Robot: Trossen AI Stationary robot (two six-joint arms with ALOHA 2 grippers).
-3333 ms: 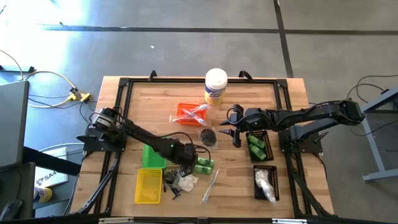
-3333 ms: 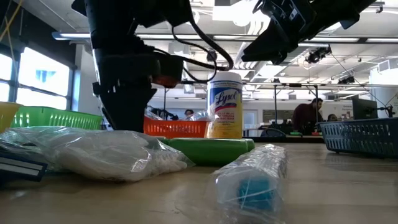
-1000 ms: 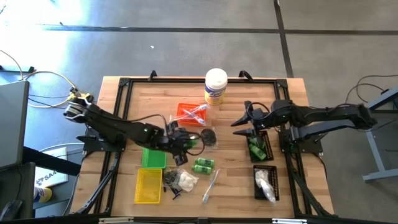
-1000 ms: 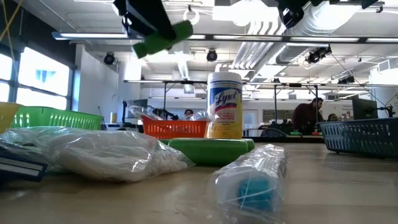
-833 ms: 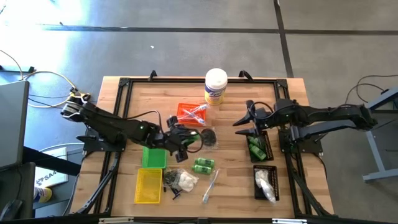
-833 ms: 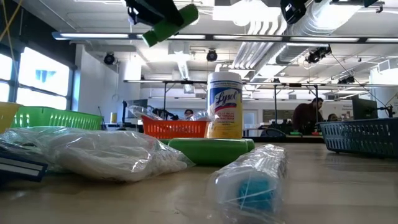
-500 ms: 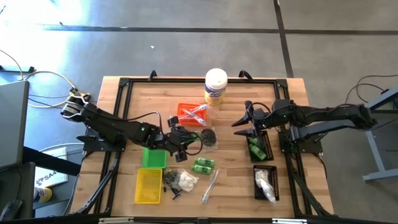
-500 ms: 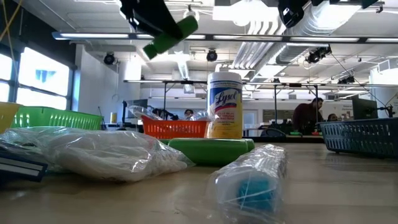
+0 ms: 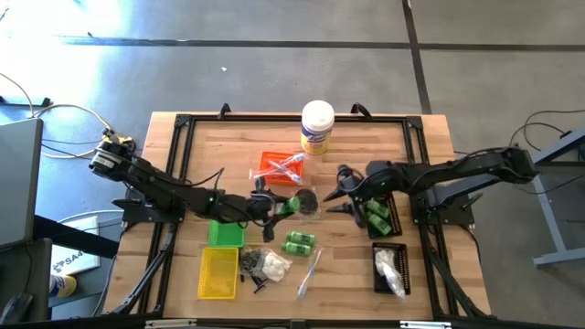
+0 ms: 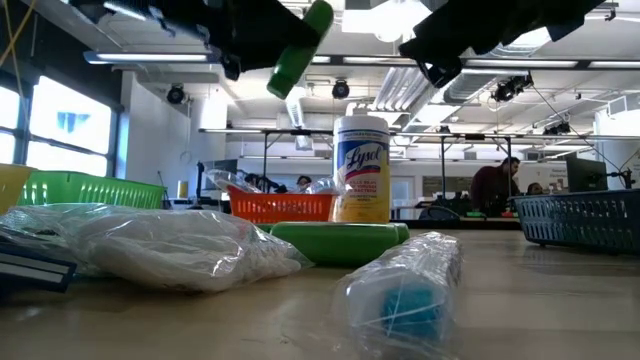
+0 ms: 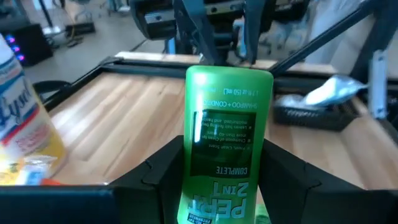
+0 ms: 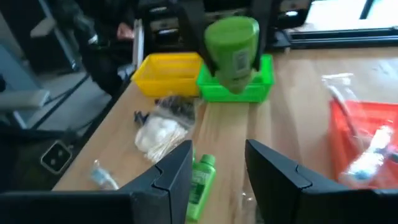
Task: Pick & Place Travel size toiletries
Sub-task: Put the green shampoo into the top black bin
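Observation:
My left gripper [image 9: 281, 206] reaches level over the table's middle, shut on a small green bottle [image 11: 227, 137], held high off the table [image 10: 300, 45]. My right gripper [image 9: 338, 194] stands open just right of it, facing the bottle [image 12: 233, 46], with nothing between its fingers. Two more green bottles [image 9: 299, 243] lie on the wood near the front. A clear bag of white fluff [image 9: 271, 265] and a clear-wrapped stick [image 9: 309, 272] lie beside them. More green bottles lie in the right black tray [image 9: 377, 212]. My left gripper pinches the bottle's two narrow sides [image 11: 186, 180] between its two fingers [image 11: 163, 171], on the part nearer the wrist. The fingers come level from the table's left and lie along the bottle. Its free end [image 11: 229, 74] sticks out past the fingertips toward my right gripper, lifted clear.
A white canister [image 9: 317, 126] stands at the far edge, an orange tray [image 9: 279, 169] in front of it. A green tray [image 9: 226, 230] and a yellow tray [image 9: 218, 272] sit front left. A second black tray [image 9: 388, 270] holds white bags front right.
My left gripper has tipped up from pointing downward to about level and risen, so the bottle now points toward the table's right. My right gripper has shifted a little toward the table's front, still open.

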